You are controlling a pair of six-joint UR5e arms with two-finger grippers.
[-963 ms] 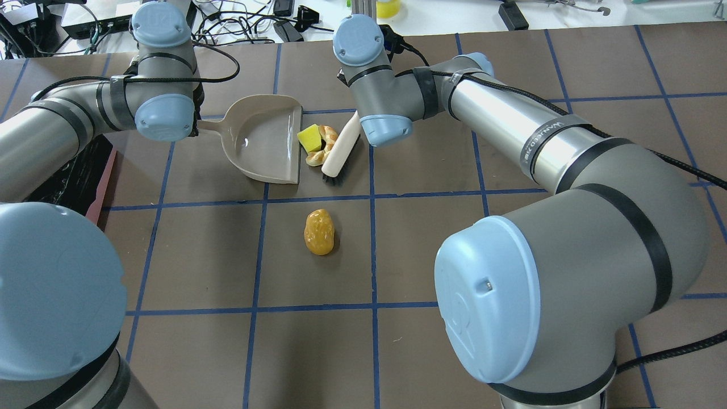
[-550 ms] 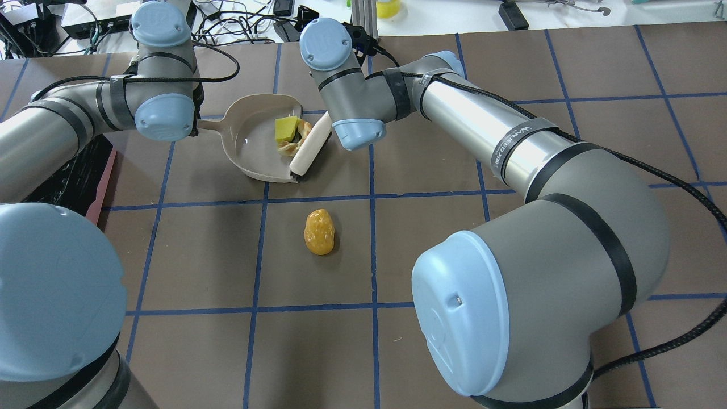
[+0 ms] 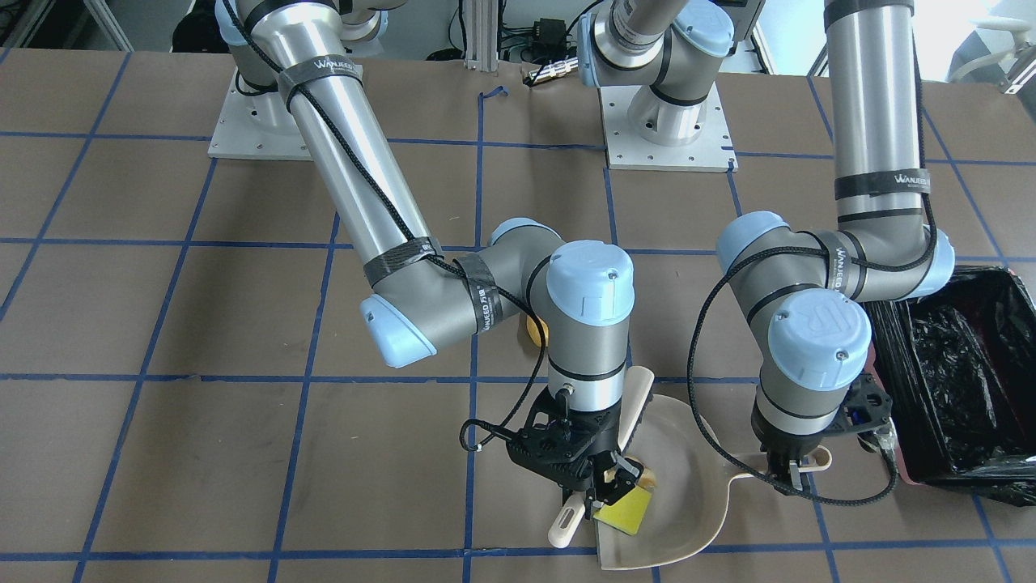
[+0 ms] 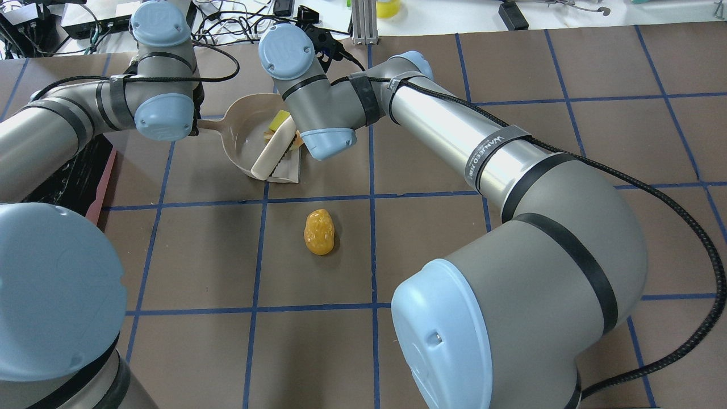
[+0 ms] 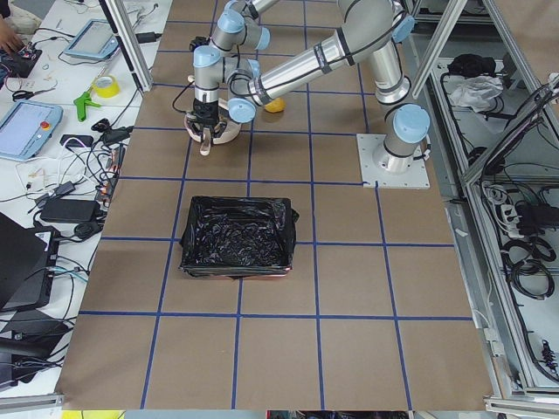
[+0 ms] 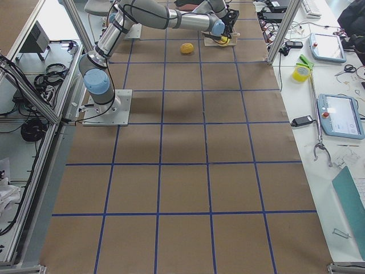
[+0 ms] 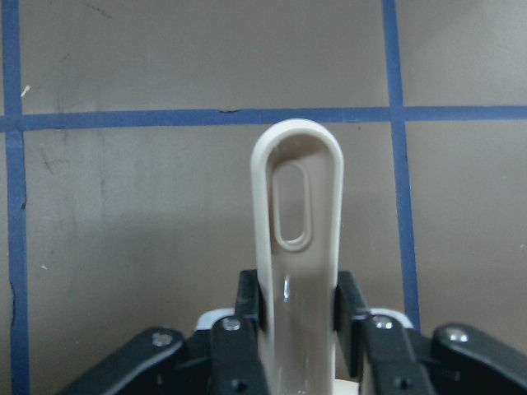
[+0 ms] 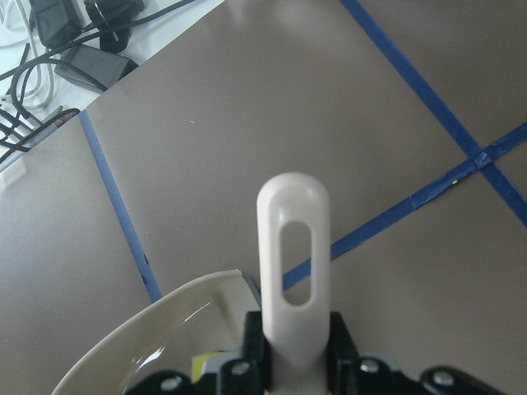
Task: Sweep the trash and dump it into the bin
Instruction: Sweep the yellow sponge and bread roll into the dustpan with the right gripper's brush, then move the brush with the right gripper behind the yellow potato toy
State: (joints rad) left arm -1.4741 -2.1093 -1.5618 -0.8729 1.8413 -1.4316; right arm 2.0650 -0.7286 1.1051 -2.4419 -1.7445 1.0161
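front-facing view: the right gripper (image 3: pixel 603 484) is clamped on the brush (image 3: pixel 566 525) and holds it across the mouth of the dustpan (image 3: pixel 696 494). the sponge (image 3: pixel 625 512) sits inside the pan, just beside the bristles. the left gripper (image 3: pixel 789 476) grips the pan's handle. the bin (image 3: pixel 959 389) stands near, on the robot's left, with its black liner open.

overhead view: the brush lies slantwise over the pan, with the sponge beyond it toward the pan's back wall. the pastry is hidden by brush and wrist, so its position is not confirmed. the golden lump (image 4: pixel 320 232) lies on the table (image 4: pixel 454 255), well apart from the pan and nearer the robot.

side views: these agree that the lump is clear of the pan and that the bin is further along the table. they are too small to judge the fingers.

left wrist view: the fingers (image 7: pixel 247 300) are closed tight on both flanks of the pan handle.

right wrist view: the fingers (image 8: pixel 254 325) are closed on the brush handle. the pan rim and a sliver of sponge show below.

assessment: the sponge is judged light and soft, and likely to tumble if the pan tips. the lump looks glossy and rounded, so it may roll or skid off the bristles. it is best pushed from behind with the brush's broad side, with the pan lip flat on the table. the pan appears stiff and light, and the handle is the proper hold. it should stay level on the way to the bin.
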